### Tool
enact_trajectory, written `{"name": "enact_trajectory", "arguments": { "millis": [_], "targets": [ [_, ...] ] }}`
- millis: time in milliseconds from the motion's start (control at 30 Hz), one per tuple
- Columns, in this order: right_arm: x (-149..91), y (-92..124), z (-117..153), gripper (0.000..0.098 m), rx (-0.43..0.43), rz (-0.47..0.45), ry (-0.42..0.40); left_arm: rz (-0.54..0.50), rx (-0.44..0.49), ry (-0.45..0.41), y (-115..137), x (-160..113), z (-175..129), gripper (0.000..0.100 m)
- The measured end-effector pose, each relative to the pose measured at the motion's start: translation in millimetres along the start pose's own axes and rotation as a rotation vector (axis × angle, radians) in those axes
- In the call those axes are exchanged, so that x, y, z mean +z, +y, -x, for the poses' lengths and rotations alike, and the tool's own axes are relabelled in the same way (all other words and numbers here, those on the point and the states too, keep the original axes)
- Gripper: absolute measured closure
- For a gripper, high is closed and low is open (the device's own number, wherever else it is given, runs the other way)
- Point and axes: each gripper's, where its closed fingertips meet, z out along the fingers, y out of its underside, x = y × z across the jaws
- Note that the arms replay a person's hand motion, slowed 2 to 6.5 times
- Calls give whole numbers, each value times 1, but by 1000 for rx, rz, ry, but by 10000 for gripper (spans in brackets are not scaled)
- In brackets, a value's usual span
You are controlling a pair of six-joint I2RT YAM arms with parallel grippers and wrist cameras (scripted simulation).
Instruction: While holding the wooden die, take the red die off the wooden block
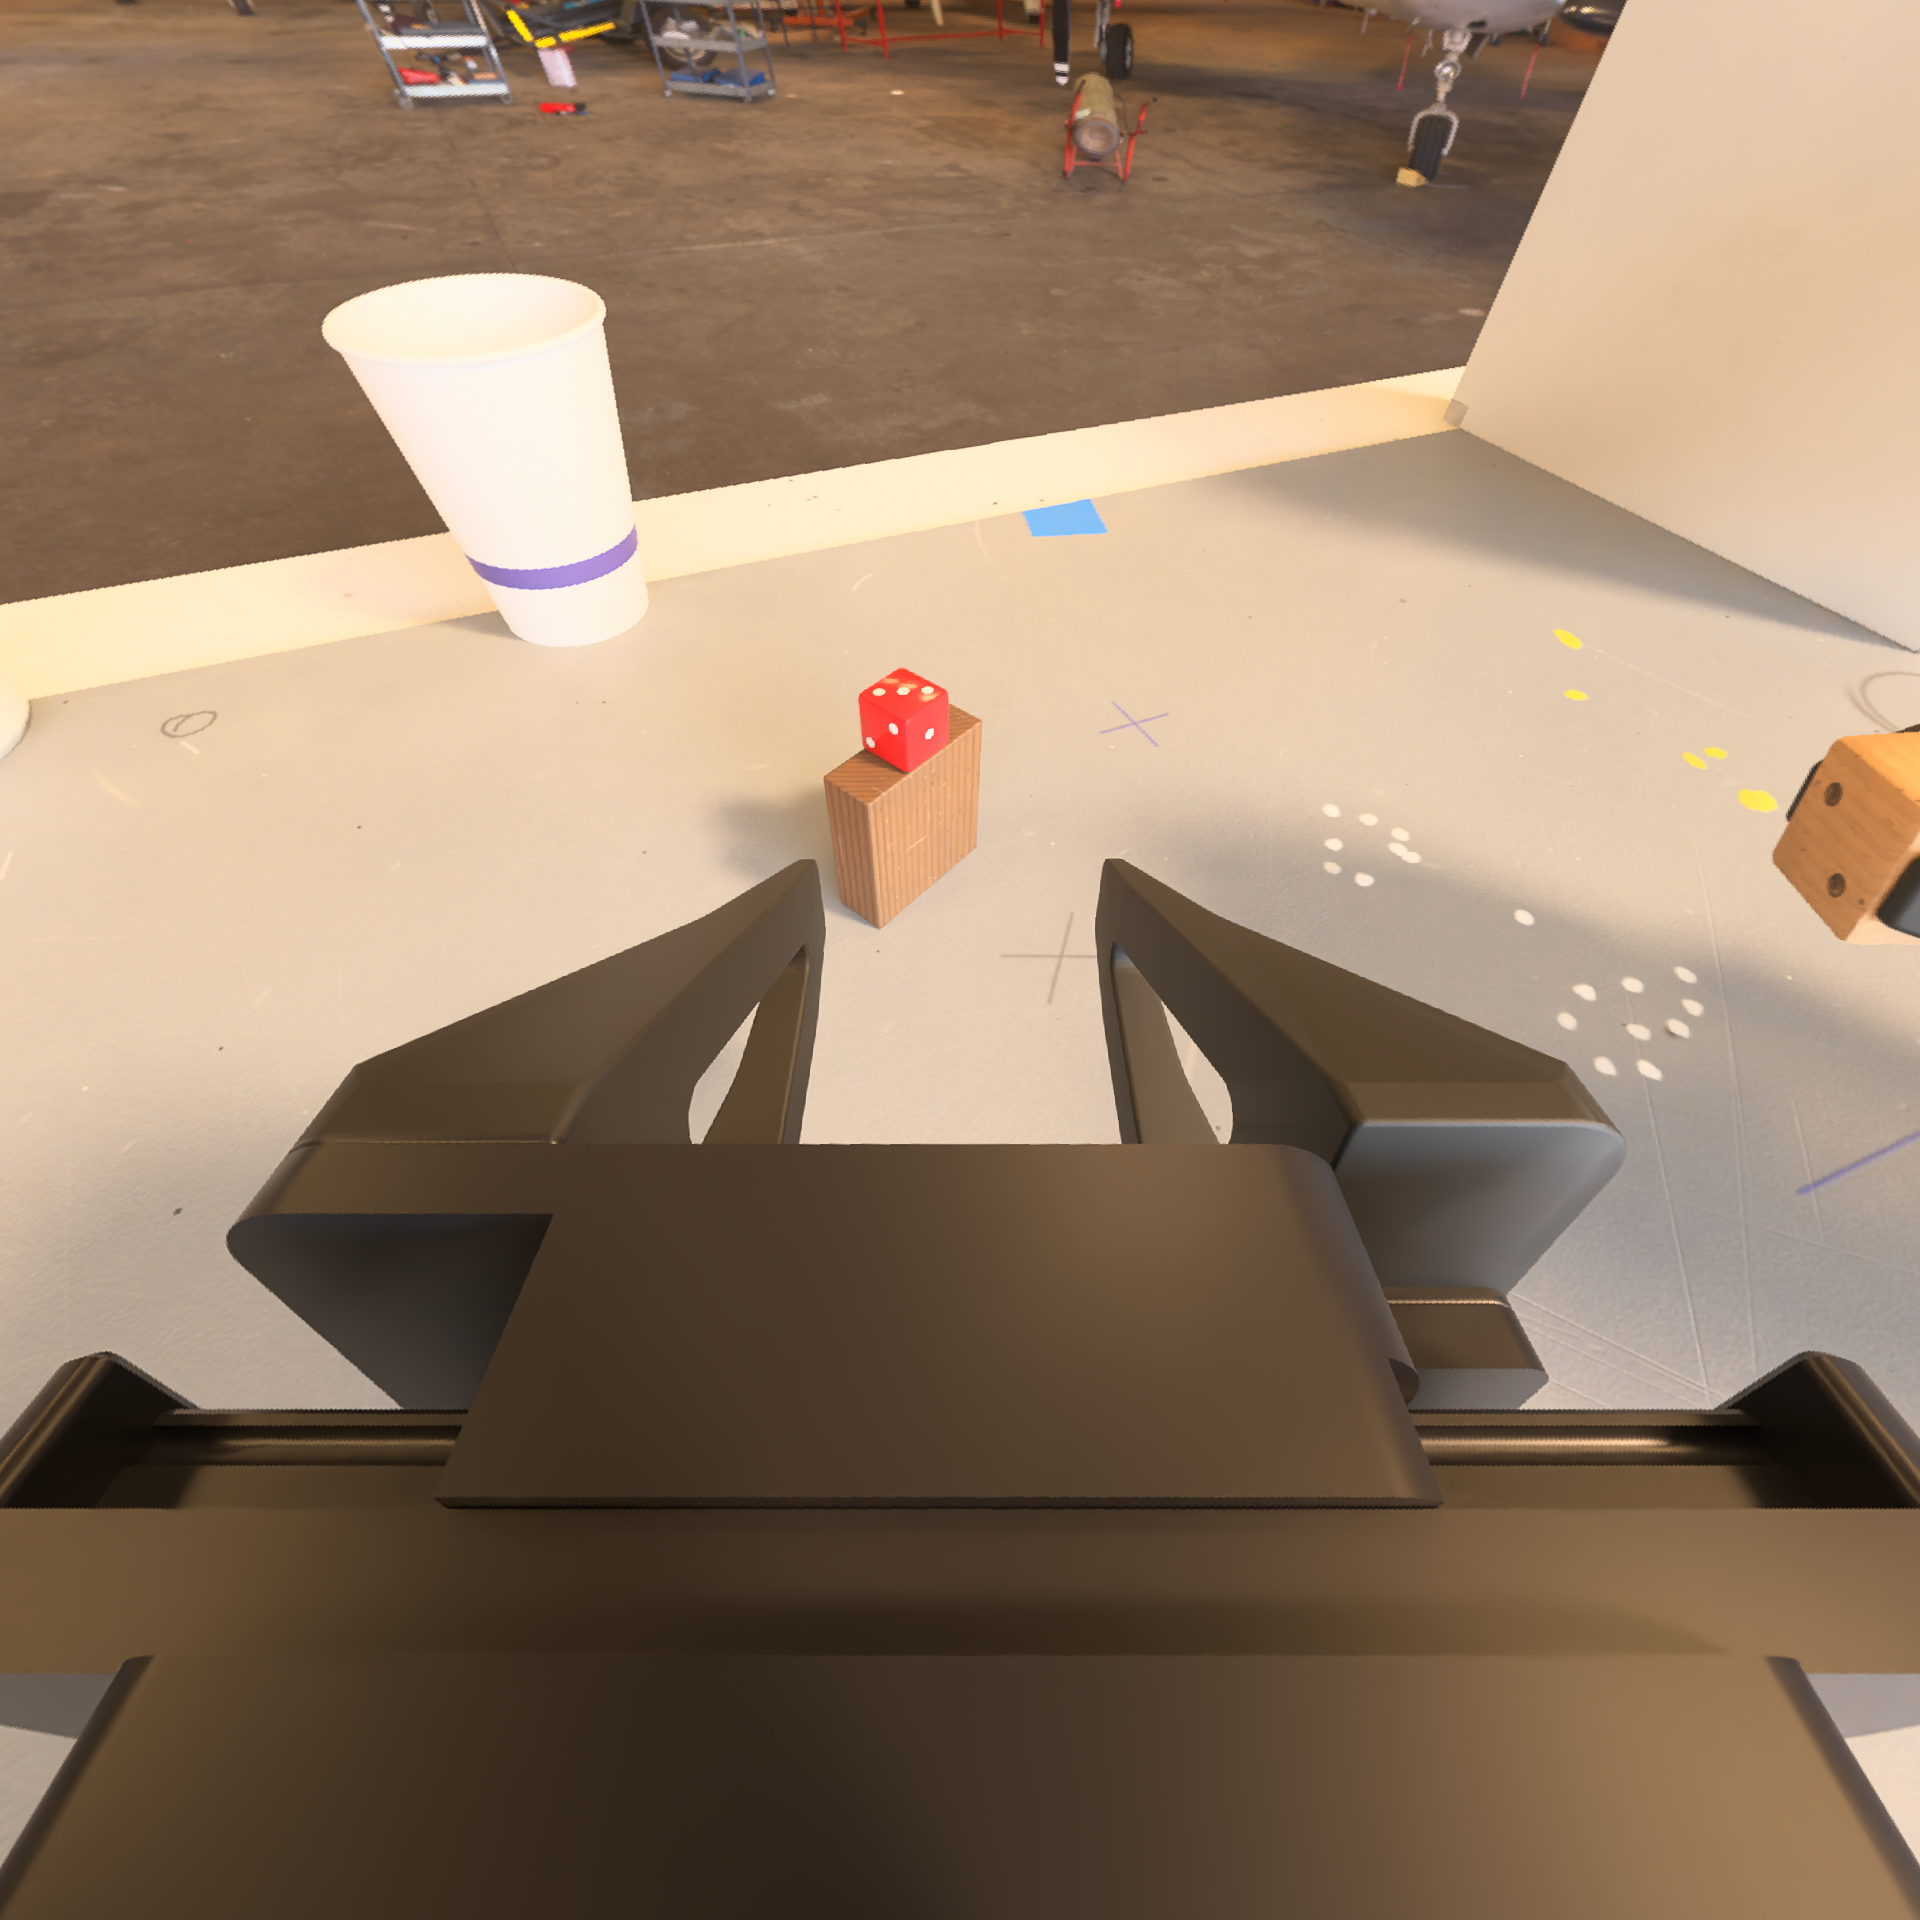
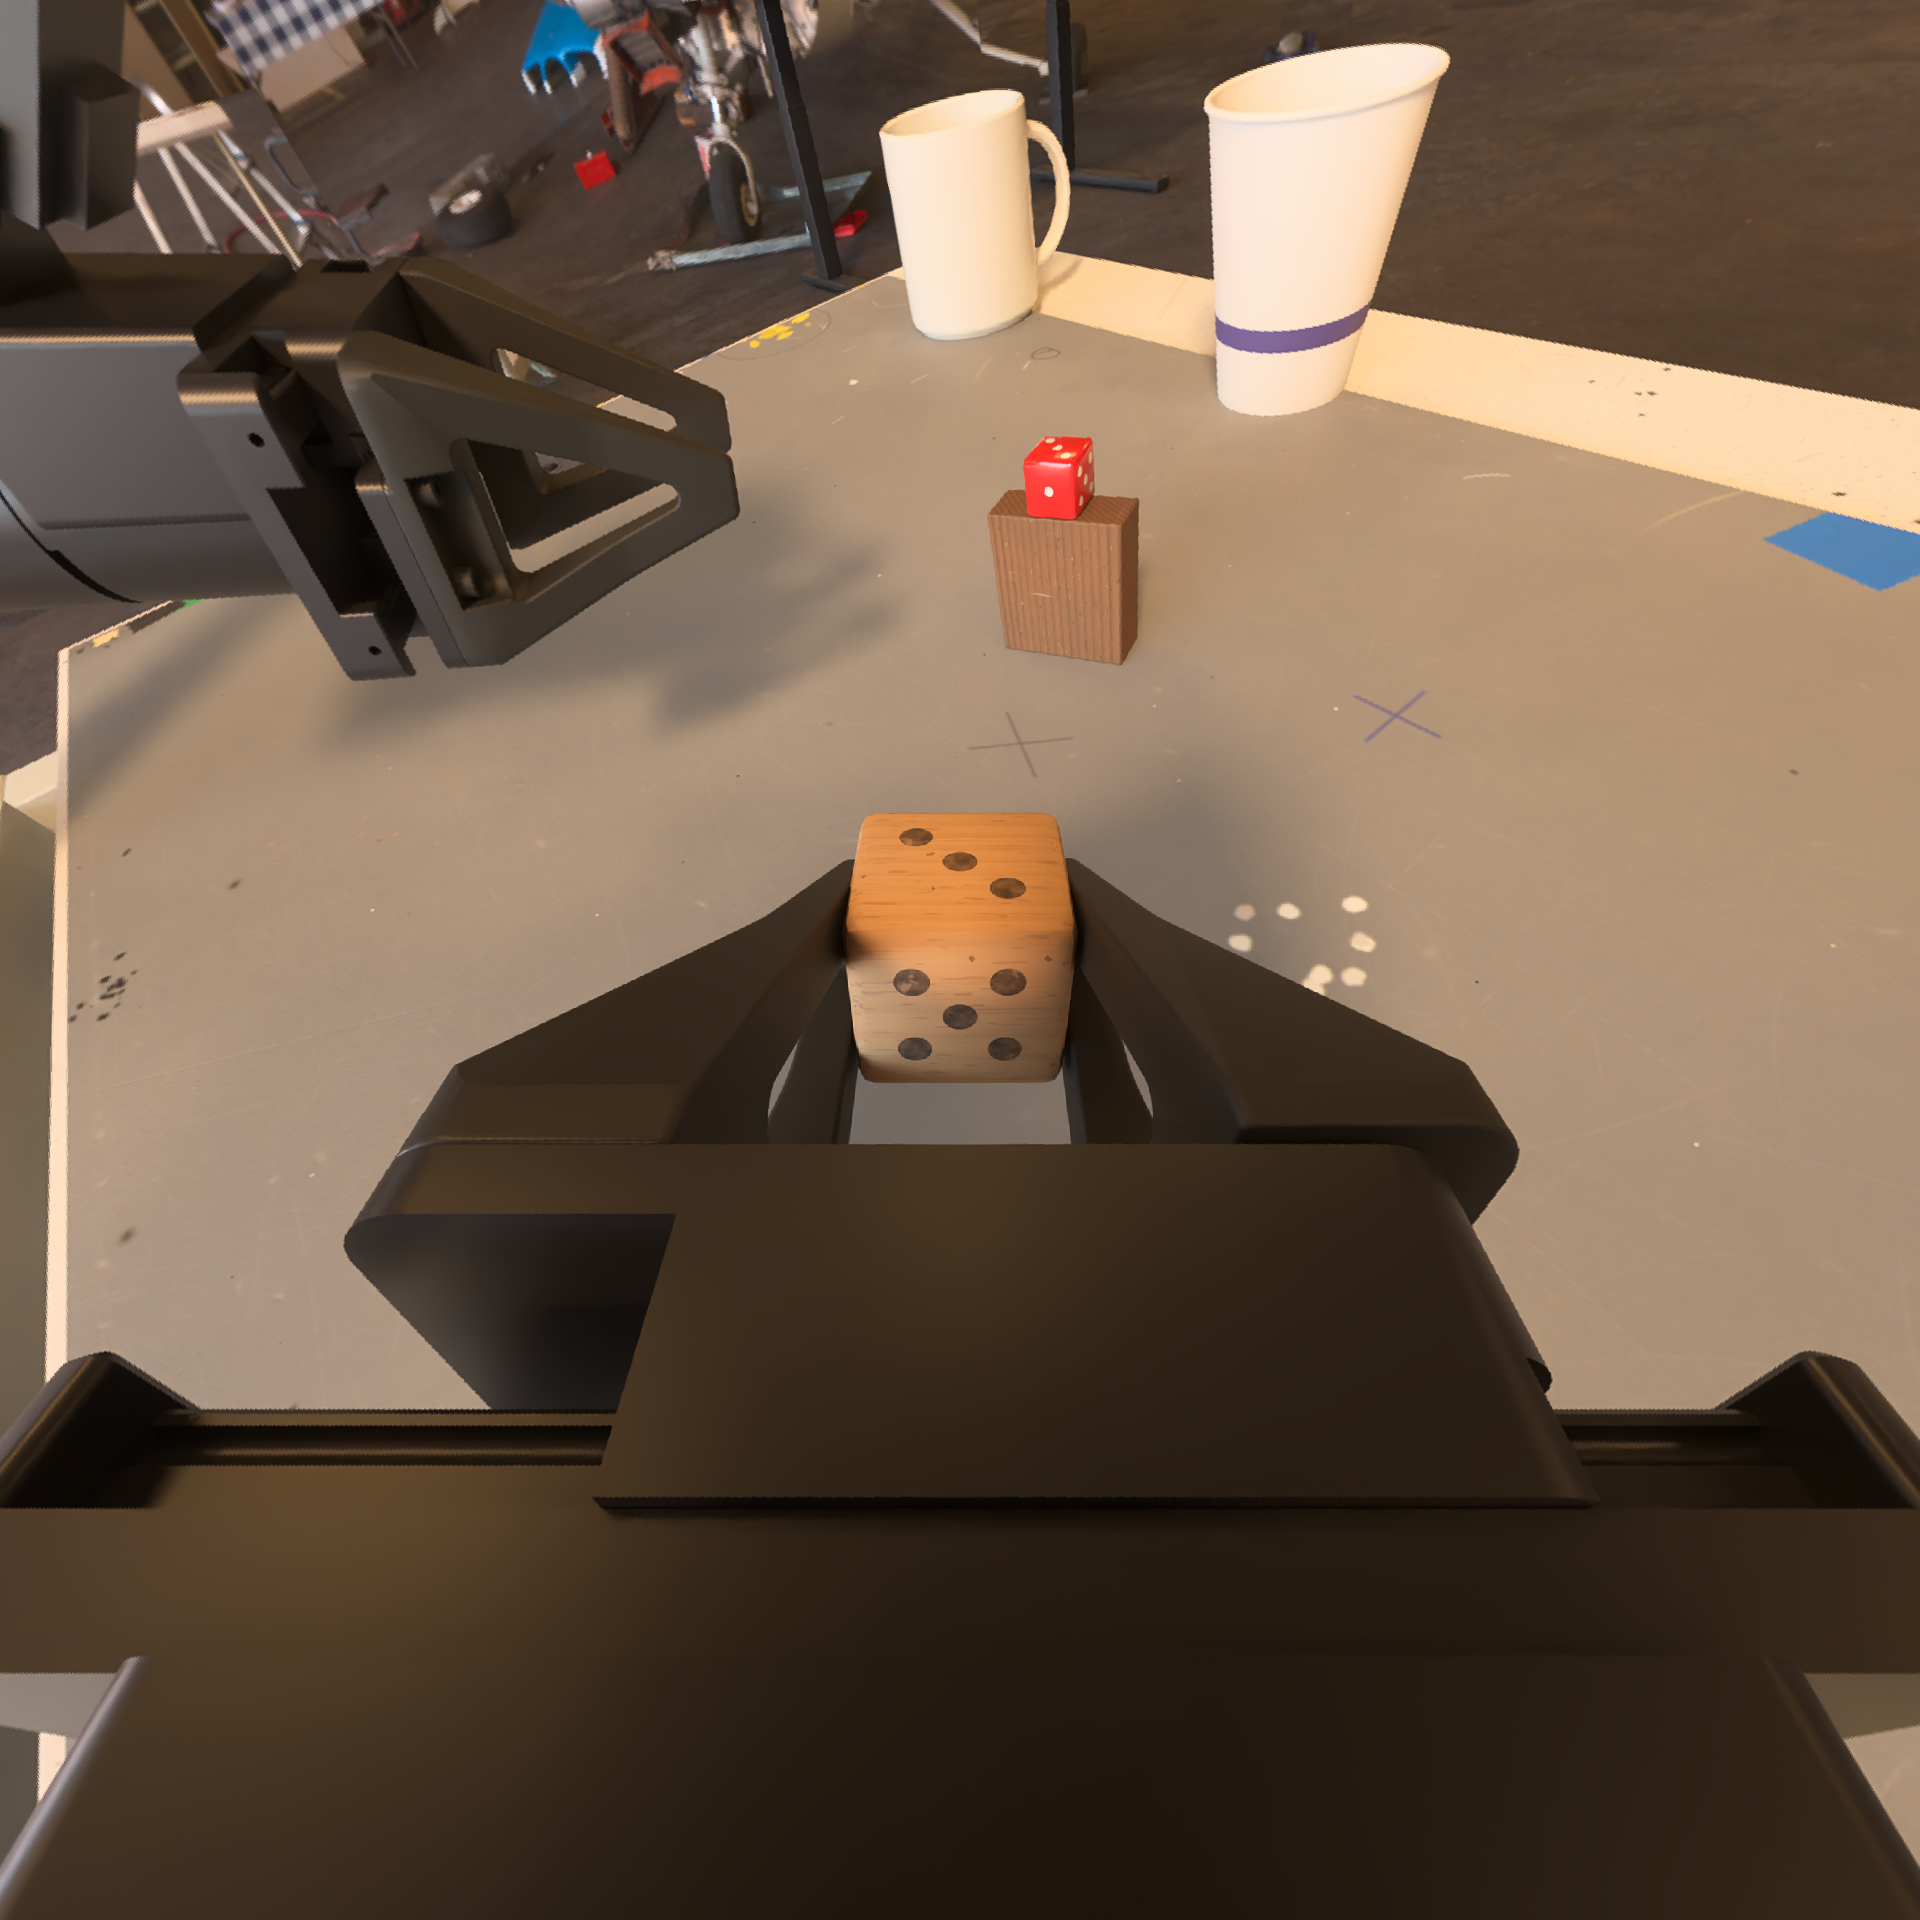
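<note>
At twelve o'clock ahead of my spread, empty left gripper (image 1: 961, 883), the red die (image 1: 903, 719) sits atop the wooden block (image 1: 902, 831). My right gripper (image 2: 961, 940) pinches the wooden die (image 2: 958, 945). I judge the reach comes next: straddle the red die without nudging the block.

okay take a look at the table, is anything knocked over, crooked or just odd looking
Nothing is knocked over. The red die sits roughly centred on the wooden block. The paper cup and mug stand upright. The right gripper holds the wooden die squarely.
</note>
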Motion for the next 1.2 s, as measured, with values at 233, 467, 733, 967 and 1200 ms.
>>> {"name": "enact_trajectory", "arguments": {
  "millis": [233,467,733,967,1200],
  "targets": [
    [0,1,-1,678,0,3,8,12,4,31,1,1,-10,554],
    [-2,1,-1,678,-16,12,21,42,-52,92,6,4,-19,565],
    [-3,6,-4,678,-48,37,46,57,-119,143,5,5,-19,576],
    [-4,8,-4,678,-48,45,49,72,-129,152,6,7,-18,591],
    [-6,8,-5,678,-47,45,53,81,-149,149,7,9,-18,592]
  ]
}}
